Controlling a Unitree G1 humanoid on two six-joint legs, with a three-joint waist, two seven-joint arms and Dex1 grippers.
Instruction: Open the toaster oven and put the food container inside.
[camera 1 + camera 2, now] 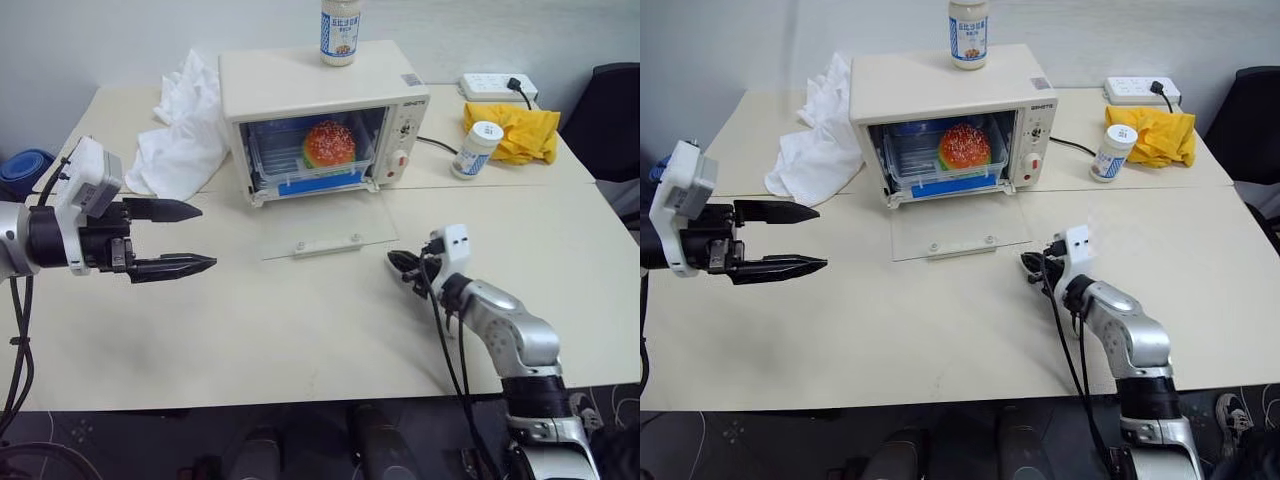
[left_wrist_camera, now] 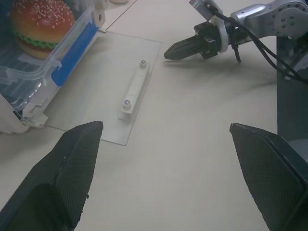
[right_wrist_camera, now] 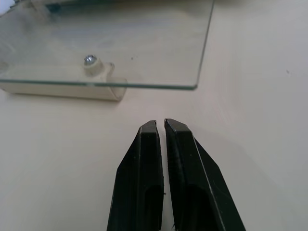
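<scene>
Right pincer [image 1: 402, 264] sits low over the cream worktop [image 1: 300, 330], fingers pressed together with nothing between them, tips pointing toward the near right corner of the oven's glass door [image 1: 322, 226]. That door lies folded flat on the worktop, with its bar handle [image 2: 134, 91] at the near edge. Over on the left side, the left pincer [image 1: 190, 238] hangs above the worktop with its fingers spread wide and nothing in them, well apart from the oven.

Toaster oven [image 1: 320, 100] stands at the back middle of the worktop, and the food container [image 1: 312, 155] is inside it, burger [image 1: 329, 144] and blue clip visible through the opening. From the left wrist view the container's front edge looks like it might stick out of the opening a bit, hard to say for sure.

A white bottle [image 1: 340, 30] stands on top of the oven, another [image 1: 476, 149] to its right beside a yellow cloth [image 1: 515, 132], and a white cloth [image 1: 180, 135] is bunched up at the oven's left.
</scene>
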